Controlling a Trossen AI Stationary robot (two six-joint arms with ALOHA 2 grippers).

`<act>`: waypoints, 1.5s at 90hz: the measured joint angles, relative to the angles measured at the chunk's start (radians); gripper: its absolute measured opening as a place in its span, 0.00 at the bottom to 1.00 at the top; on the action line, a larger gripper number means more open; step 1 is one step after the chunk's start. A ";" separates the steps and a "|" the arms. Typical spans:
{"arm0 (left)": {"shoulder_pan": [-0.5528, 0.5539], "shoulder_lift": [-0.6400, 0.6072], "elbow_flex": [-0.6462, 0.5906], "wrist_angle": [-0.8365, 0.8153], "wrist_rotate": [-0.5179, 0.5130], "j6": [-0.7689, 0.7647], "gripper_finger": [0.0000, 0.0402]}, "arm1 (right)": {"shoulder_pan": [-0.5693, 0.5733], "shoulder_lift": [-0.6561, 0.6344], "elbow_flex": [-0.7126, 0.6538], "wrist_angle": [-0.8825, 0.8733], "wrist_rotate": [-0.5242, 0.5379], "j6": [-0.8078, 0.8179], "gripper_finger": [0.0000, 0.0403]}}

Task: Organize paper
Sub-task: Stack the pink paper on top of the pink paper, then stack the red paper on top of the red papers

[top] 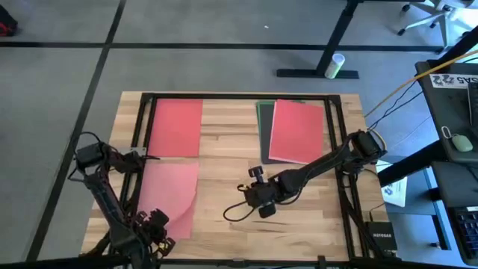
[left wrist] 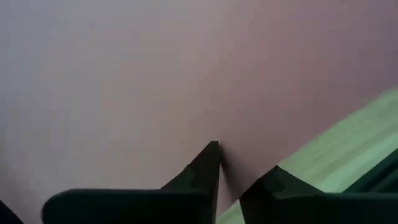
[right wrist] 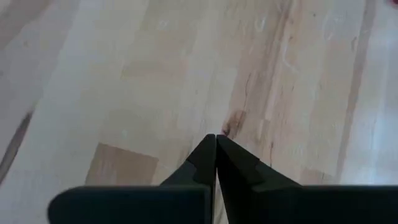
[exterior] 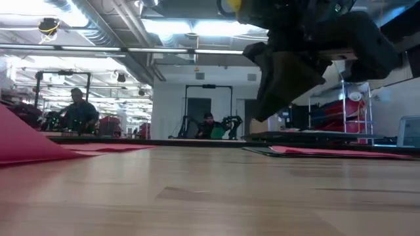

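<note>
The left gripper (top: pixel 158 224) sits at the table's (top: pixel 224 149) near left corner, at the near edge of the pink sheet (top: pixel 168 187). In the left wrist view its fingers (left wrist: pixel 205 168) stand narrow with the pink sheet (left wrist: pixel 155 74) running into the slit between them, so it grips that sheet. In the high view the sheet's near right corner curls up off the wood, and in the low view the pink sheet (exterior: pixel 26 144) rises as a slope at the left edge.

The right gripper (top: pixel 258 198) hangs over bare wood in the middle of the table, well apart from every sheet. In the right wrist view its fingers (right wrist: pixel 214 155) meet tip to tip with nothing between them, over plain table (right wrist: pixel 155 74). In the low view the right gripper (exterior: pixel 282 78) hangs dark above the board.

A red sheet (top: pixel 177 127) lies flat at the far left, just beyond the pink one. At the far right lies a stack (top: pixel 295 131): another red sheet on top, with a green sheet (top: pixel 263 123) and a dark grey edge showing under its left side. In the low view that stack (exterior: pixel 328 152) shows as a thin layer at the right.

Beyond the table 2 people (exterior: pixel 79 111) show in the room
</note>
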 joint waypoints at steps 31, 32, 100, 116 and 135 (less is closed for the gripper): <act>0.000 0.000 0.000 -0.014 0.038 -0.002 0.28 | 0.000 0.000 0.000 0.000 0.000 0.002 0.00; 0.000 0.000 0.000 -0.014 0.041 -0.002 0.28 | 0.000 0.000 0.000 0.000 0.000 0.002 0.00; -0.001 0.000 0.000 0.047 0.046 -0.003 0.46 | 0.000 0.000 0.000 -0.001 0.000 0.001 0.00; -0.001 0.000 0.000 0.072 0.046 0.006 0.51 | 0.000 0.000 0.000 -0.001 0.000 0.001 0.00; 0.000 0.000 0.000 0.091 0.045 0.041 0.56 | 0.000 0.000 0.000 -0.001 0.000 0.001 0.00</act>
